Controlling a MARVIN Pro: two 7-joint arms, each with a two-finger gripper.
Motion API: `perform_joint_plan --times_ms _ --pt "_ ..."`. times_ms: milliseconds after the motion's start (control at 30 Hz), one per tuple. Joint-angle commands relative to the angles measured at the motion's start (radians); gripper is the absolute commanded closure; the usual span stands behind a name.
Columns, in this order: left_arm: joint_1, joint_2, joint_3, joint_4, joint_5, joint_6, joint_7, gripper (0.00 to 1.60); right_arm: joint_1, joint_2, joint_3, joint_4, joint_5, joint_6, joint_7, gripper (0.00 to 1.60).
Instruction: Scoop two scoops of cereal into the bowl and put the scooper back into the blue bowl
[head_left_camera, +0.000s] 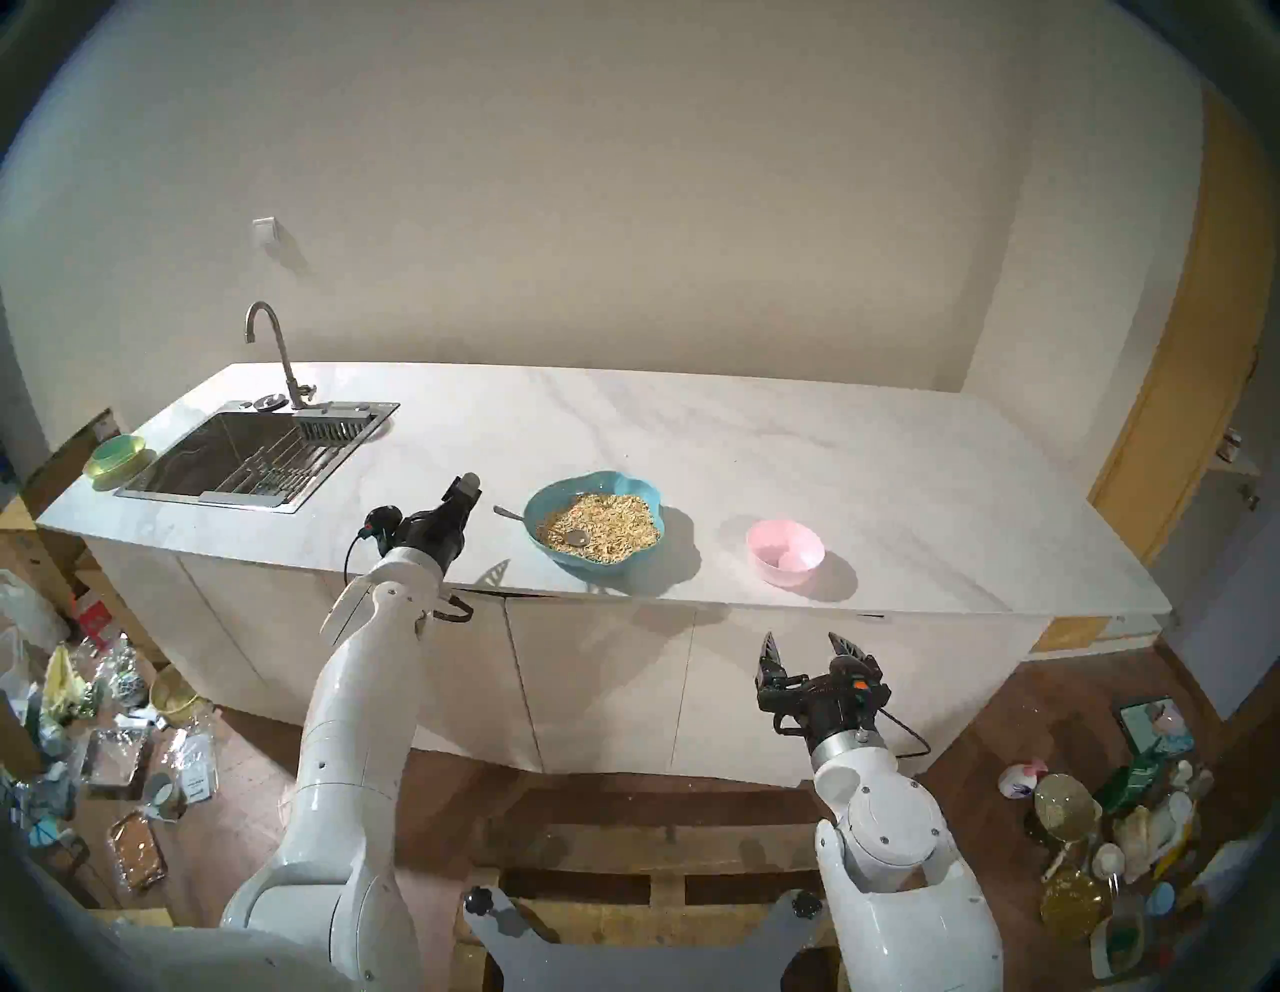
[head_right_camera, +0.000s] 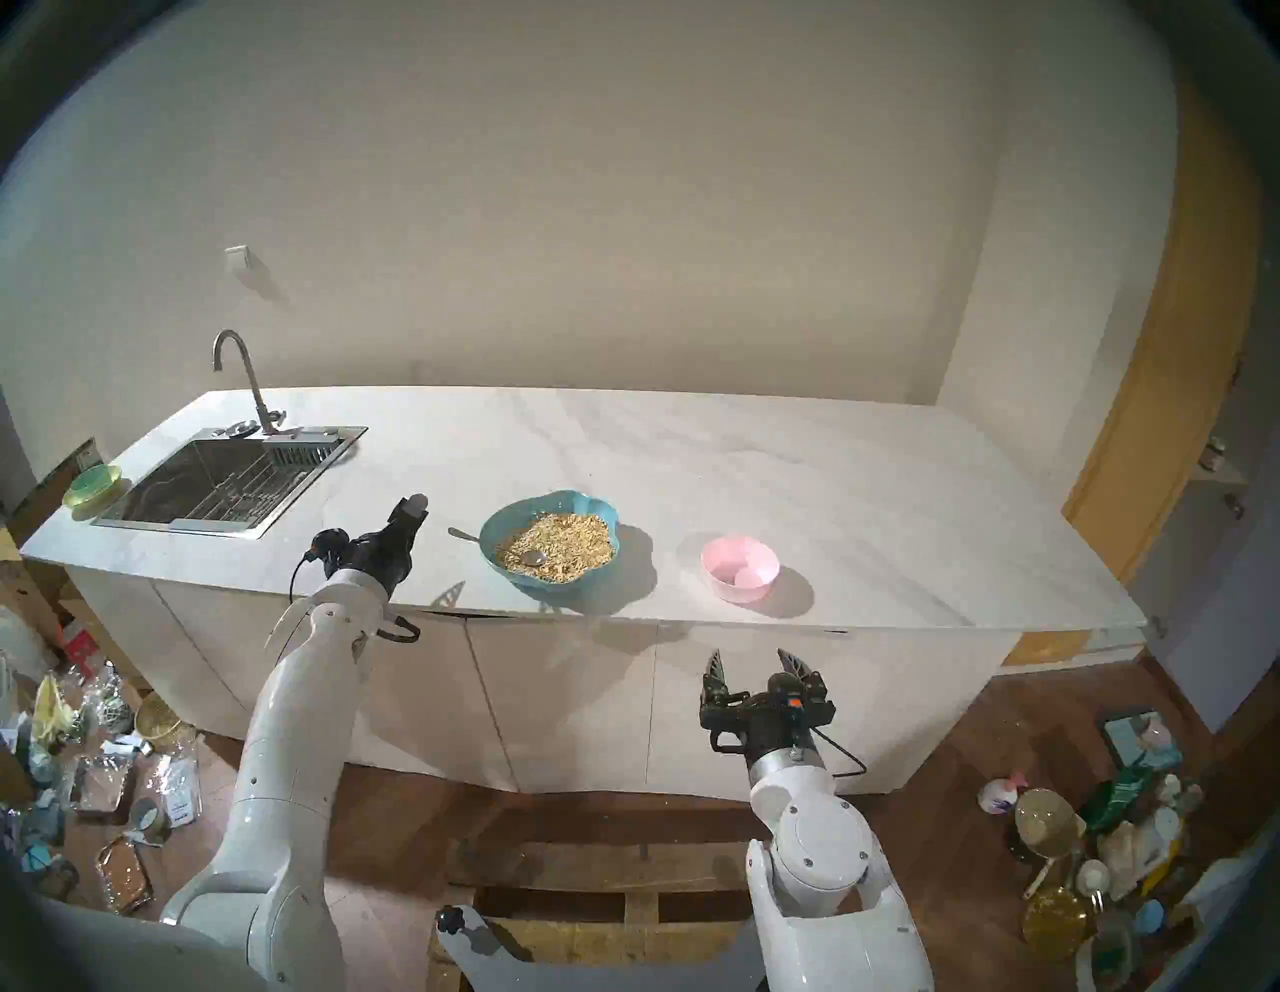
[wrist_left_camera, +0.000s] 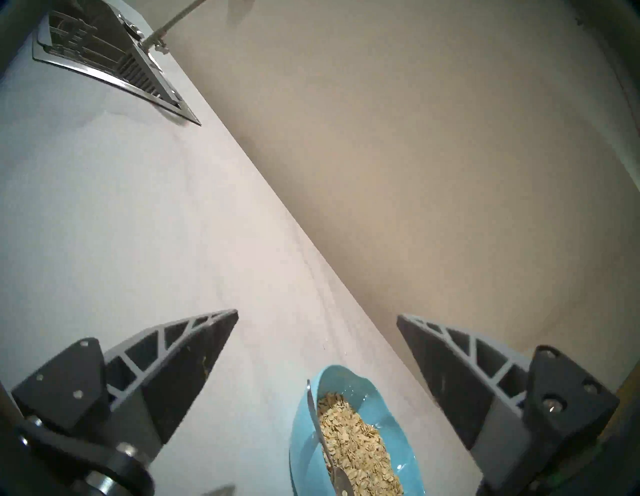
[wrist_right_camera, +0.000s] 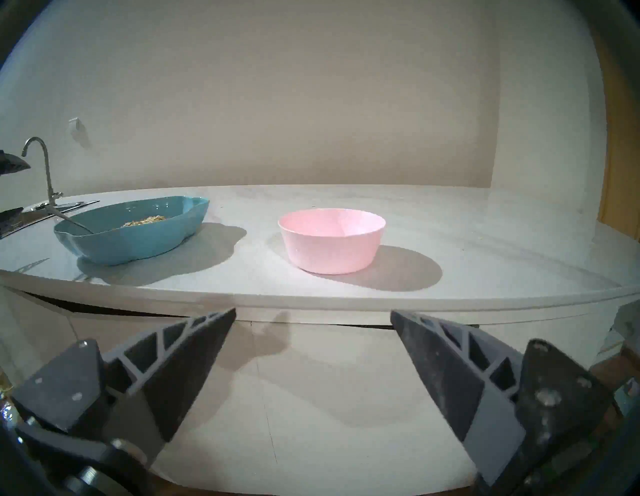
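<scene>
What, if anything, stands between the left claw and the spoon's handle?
Nothing visible. The left claw is open over bare countertop, and the spoon sticks out over the blue bowl rim toward it.

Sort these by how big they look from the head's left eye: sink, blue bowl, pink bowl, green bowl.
1. sink, clearly largest.
2. blue bowl.
3. pink bowl.
4. green bowl, but it sits farther off at the edge, so it may match the pink one.

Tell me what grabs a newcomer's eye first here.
The blue bowl of cereal sits mid-counter, a spoon leaning over its left rim. An empty pink bowl stands to its right. The left hand hovers open beside the spoon handle.
</scene>
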Motion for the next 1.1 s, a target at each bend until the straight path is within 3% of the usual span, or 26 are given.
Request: perform_joint_plan --times_ms 0,200,1067 --pt "-0.057 -0.003 0.003 0.046 -0.028 -0.020 -0.087 0.00 0.005 -0.002 -0.001 -0.024 0.002 -0.003 0.000 0.00" --pt "-0.103 -0.003 0.008 0.131 -0.041 -0.028 -0.135 0.00 0.006 -0.002 -0.001 -0.023 0.002 -0.004 0.000 0.00" --pt "-0.204 -0.026 0.061 0.278 -0.040 -0.065 -0.177 0.00 0.005 -0.003 0.000 -0.023 0.002 -0.004 0.001 0.00"
